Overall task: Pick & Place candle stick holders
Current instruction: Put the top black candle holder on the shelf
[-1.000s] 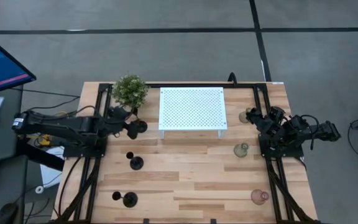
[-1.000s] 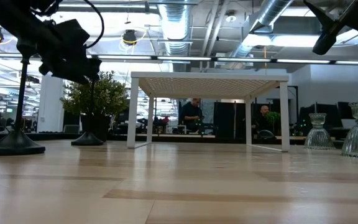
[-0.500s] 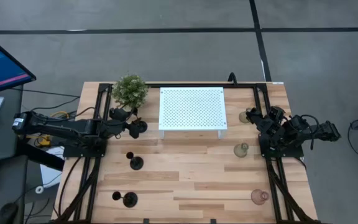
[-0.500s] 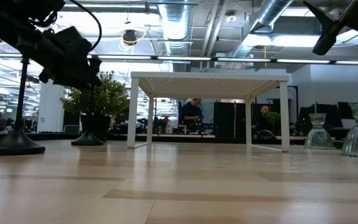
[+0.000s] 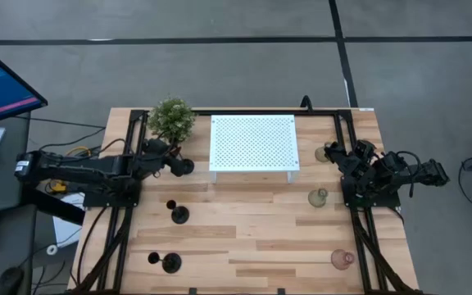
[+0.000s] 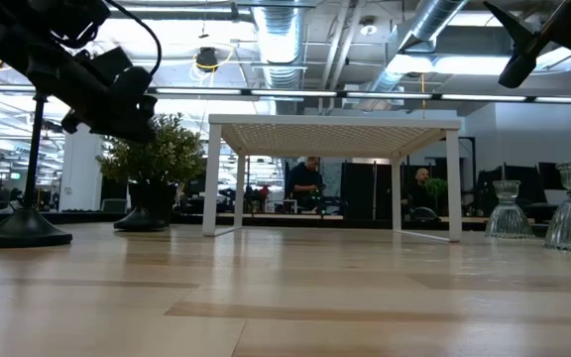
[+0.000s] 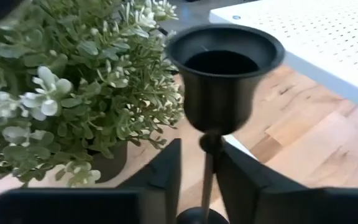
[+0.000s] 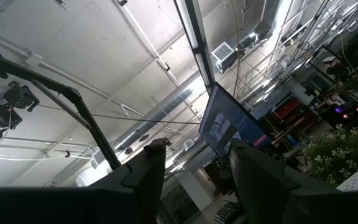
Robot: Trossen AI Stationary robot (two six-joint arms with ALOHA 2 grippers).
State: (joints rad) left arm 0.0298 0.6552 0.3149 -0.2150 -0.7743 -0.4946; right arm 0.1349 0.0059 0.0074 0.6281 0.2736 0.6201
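Your left gripper (image 7: 207, 177) has its two fingers pinched against the thin stem of a black candle stick holder (image 7: 219, 78), just under the cup; that holder stands on the table (image 5: 252, 238) between the bushy plant (image 5: 171, 120) and the near left corner of the white perforated stand (image 5: 253, 142). The stem is narrow and smooth, so I judge it could twist or slide in the pinch if you lift fast; the leaves sit close beside the cup, so a swing toward them could snag; a low carry could knock the base against the stand's leg. The holder is upright, long axis vertical, open cup up, round base down on the wood. Your right gripper (image 8: 194, 168) waits over the right side of the table, tilted up at the ceiling, fingers spread and holding nothing. Two more black holders (image 5: 179, 215) stand nearer the front left; the translucent ones (image 5: 319, 197) sit along the right side.
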